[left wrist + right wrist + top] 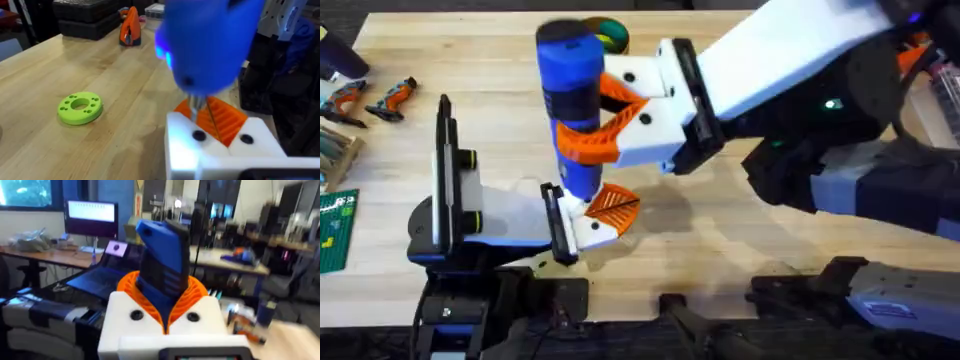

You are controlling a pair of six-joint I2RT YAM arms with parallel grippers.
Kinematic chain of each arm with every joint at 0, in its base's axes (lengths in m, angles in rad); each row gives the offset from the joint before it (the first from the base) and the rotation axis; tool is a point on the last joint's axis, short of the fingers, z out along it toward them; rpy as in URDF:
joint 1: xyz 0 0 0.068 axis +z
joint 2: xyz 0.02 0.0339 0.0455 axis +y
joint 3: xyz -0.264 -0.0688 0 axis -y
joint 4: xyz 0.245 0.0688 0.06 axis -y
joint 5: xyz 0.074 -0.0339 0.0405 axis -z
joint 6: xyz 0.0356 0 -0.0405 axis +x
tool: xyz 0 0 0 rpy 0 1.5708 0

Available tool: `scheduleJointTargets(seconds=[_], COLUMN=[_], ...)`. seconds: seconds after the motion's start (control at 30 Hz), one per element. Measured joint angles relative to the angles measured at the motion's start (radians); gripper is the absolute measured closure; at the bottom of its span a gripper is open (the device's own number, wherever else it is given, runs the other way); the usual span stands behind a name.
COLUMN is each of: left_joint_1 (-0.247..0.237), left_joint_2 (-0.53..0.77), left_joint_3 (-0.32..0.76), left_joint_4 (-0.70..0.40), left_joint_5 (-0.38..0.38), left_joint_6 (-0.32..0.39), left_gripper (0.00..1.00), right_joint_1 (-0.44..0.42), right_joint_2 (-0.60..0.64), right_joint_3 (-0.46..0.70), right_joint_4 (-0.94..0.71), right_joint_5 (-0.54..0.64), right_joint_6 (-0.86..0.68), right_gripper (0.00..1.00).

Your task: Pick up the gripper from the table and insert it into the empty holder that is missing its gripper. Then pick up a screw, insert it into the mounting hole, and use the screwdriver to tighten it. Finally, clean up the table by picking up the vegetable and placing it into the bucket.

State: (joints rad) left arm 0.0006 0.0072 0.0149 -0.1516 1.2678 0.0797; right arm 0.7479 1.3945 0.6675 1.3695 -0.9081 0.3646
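Holding: right gripper point(610, 120) was closed tight on the blue screwdriver point(570, 90), standing upright.
Tip: it sat on the orange gripper point(612, 203) in the white holder point(595, 232), near the worktop's front edge.
Left gripper point(220, 145): closed.
Green disc point(80, 107): flat on the worktop.

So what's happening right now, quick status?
Right end effector shut on chunky blue electric screwdriver. Its metal tip sits at orange ribbed gripper in the left arm's white holder. Nothing blocking.
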Motion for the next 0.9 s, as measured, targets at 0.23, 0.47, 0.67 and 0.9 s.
scheduleJointTargets(seconds=[0.23, 0.47, 0.67, 0.9], left_joint_1=[0.0, 0.0, 0.0, 0.0], left_joint_2=[0.0, 0.0, 0.0, 0.0], left_joint_3=[0.0, 0.0, 0.0, 0.0], left_joint_4=[0.0, 0.0, 0.0, 0.0], left_joint_5=[0.0, 0.0, 0.0, 0.0], left_joint_6=[0.0, 0.0, 0.0, 0.0], left_gripper=[0.987, 0.987, 0.987, 0.987], right_joint_1=[-0.028, -0.13, -0.268, -0.392], right_joint_2=[-0.001, -0.016, -0.016, -0.016], right_joint_3=[0.134, 0.259, 0.427, 0.589], right_joint_4=[0.035, -0.434, -1.188, -1.68], right_joint_5=[-0.017, -0.092, 0.015, 0.341], right_joint_6=[-0.004, -0.079, -0.334, -0.65], right_gripper=[0.975, 0.975, 0.975, 0.975])
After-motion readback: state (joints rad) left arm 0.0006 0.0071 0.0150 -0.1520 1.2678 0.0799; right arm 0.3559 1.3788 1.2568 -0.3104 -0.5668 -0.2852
